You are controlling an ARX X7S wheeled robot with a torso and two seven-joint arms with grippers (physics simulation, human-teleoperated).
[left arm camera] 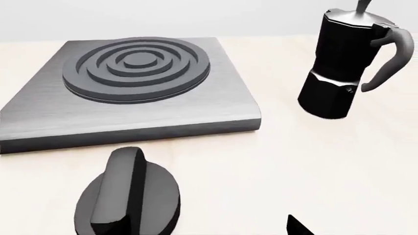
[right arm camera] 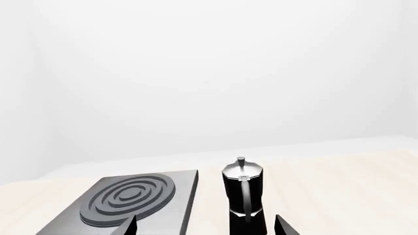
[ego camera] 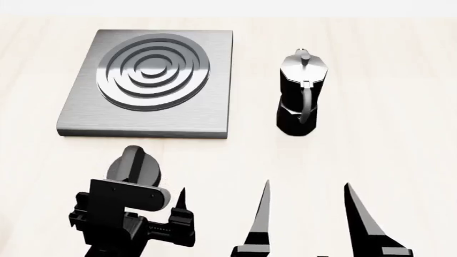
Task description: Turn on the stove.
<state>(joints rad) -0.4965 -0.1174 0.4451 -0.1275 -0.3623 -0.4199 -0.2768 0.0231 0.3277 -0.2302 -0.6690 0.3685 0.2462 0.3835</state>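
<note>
Starting at the left of the head view, our left hand (ego camera: 153, 206) hangs just short of the knob (ego camera: 134, 166), which sits on the pale tabletop (ego camera: 371, 150) apart from the stove (ego camera: 153, 80) and on the side nearer us. Only one left finger (ego camera: 181, 199) shows plainly there, but the wrist view catches the tips of both, well apart, so we can tell that hand stands open.

The knob has a raised ridge across its top (the wrist view shows it well, running roughly toward the plate). To do this step well, we judge that we should set the fingers on either side of that ridge, come down squarely, close firmly, then rotate about the knob's own centre rather than dragging it sideways. A skewed approach could slip off the ridge.

Further right stands the moka pot (ego camera: 300, 96), beside the plate and clear of our path. Rightmost, our right hand (ego camera: 307, 214) rests with its fingers well apart, holding nothing, near the tabletop's near side.
</note>
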